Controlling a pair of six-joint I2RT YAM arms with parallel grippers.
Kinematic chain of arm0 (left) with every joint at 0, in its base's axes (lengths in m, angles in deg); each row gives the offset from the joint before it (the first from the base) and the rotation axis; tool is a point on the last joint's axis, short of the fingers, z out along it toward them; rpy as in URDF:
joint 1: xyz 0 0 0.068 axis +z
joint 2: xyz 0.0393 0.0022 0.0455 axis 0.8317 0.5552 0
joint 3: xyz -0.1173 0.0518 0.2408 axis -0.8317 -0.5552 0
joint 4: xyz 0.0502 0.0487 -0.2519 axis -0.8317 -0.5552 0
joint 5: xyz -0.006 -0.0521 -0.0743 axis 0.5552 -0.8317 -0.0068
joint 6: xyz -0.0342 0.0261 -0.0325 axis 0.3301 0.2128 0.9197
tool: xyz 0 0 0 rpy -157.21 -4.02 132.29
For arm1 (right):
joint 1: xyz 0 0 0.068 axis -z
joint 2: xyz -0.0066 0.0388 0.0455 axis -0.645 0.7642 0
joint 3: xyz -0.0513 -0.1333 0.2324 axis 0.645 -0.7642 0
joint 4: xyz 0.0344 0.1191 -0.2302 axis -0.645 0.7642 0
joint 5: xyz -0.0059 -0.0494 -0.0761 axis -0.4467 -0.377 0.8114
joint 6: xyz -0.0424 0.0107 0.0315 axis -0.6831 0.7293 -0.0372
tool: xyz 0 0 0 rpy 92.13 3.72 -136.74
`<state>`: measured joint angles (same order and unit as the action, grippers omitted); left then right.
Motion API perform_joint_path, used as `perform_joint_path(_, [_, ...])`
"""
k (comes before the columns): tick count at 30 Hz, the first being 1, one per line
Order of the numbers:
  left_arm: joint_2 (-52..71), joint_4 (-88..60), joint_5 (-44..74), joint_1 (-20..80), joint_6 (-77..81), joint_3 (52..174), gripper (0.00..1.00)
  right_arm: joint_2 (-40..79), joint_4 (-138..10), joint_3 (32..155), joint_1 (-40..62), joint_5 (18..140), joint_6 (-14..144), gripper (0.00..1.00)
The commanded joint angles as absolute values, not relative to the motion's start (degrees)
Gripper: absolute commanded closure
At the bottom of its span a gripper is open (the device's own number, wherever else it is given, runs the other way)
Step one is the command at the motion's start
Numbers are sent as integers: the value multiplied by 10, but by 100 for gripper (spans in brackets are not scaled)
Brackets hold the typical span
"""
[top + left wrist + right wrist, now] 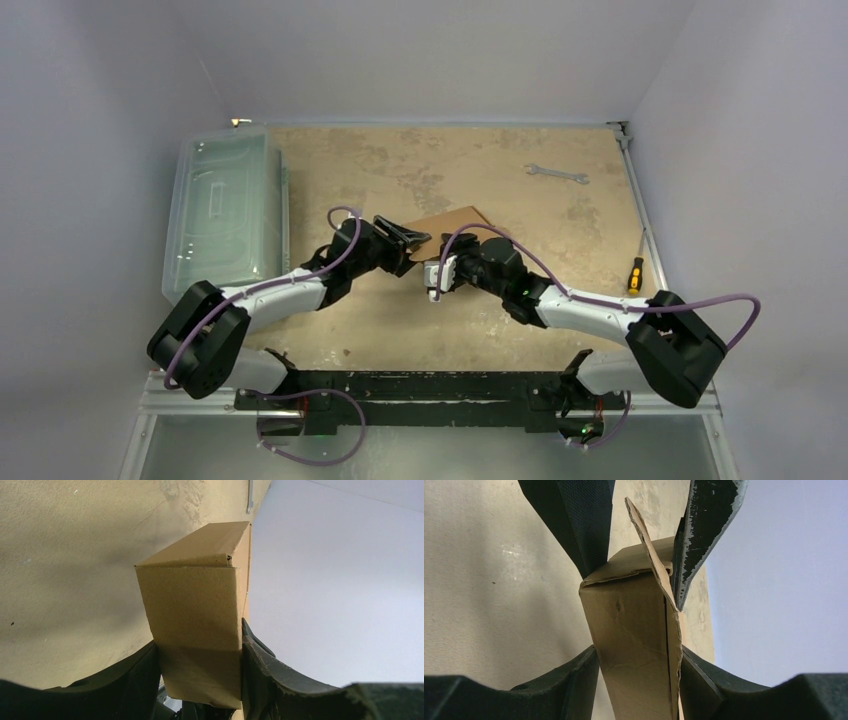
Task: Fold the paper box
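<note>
Near the middle of the tabletop, the box, already a nearly closed block, is gripped by the left hand from 9 o'clock and the right hand from 4 o'clock; one flap, I judge, is not yet tucked.

Clear plastic bin sits well to the left of the left gripper, its long side along the left edge of the mottled tan table top. Silver open-end wrench lies flat beyond and to the right of the right gripper, well apart from it. Screwdriver, yellow-and-black handle, lies far to the right of the right gripper, about level with it, near the table's right edge.
</note>
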<state>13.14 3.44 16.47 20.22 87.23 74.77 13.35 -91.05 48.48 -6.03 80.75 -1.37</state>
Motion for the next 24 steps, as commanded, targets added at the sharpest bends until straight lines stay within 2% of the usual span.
perform_joint_path(1, [104,66,156,205,884,745,57,123,-900,516,-59,798,26,43])
perform_joint_path(16, [90,70,153,207,878,733,34,120,-881,527,-46,783,54,47])
perform_joint_path(24, [70,66,152,214,874,722,29,113,-873,528,-44,776,58,48])
